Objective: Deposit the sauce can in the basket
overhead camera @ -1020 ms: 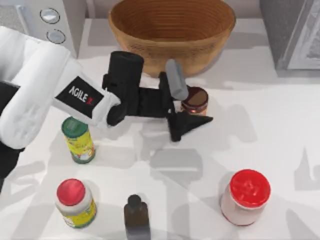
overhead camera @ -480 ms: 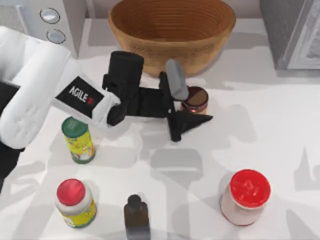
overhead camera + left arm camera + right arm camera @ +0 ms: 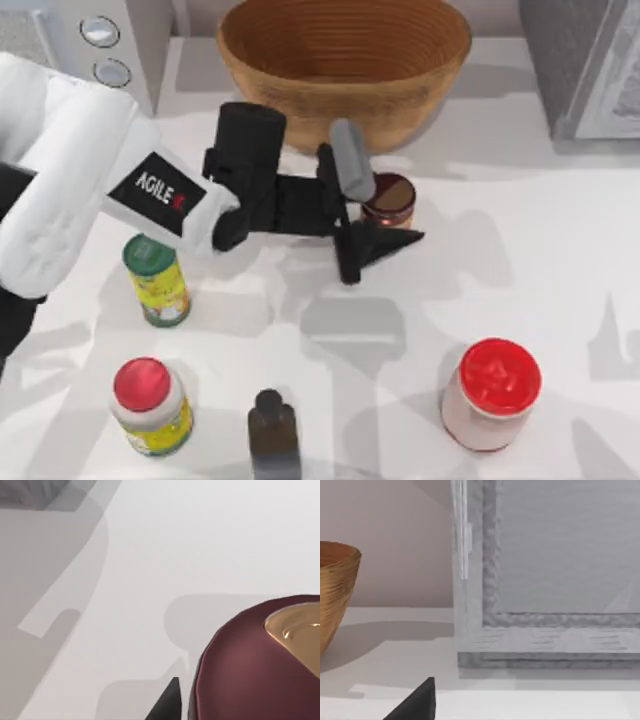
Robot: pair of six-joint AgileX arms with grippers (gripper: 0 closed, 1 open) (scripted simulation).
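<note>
Sauce can (image 3: 390,199) stands on the table (image 3: 540,250), just in front of the basket (image 3: 344,62) at the far side. My left claw (image 3: 372,205) is around it, one finger on the far side and one on the near side. The fingers look closed on the can, squeezing already, I think. To do this well, I should keep a snug grip on the can's middle, lift straight up above the basket's rim, then carry it over. The green-lidded can (image 3: 156,279), red-lidded bottle (image 3: 150,405) and red-lidded jar (image 3: 491,392) stand well apart, out of my way. My right arm is parked.
</note>
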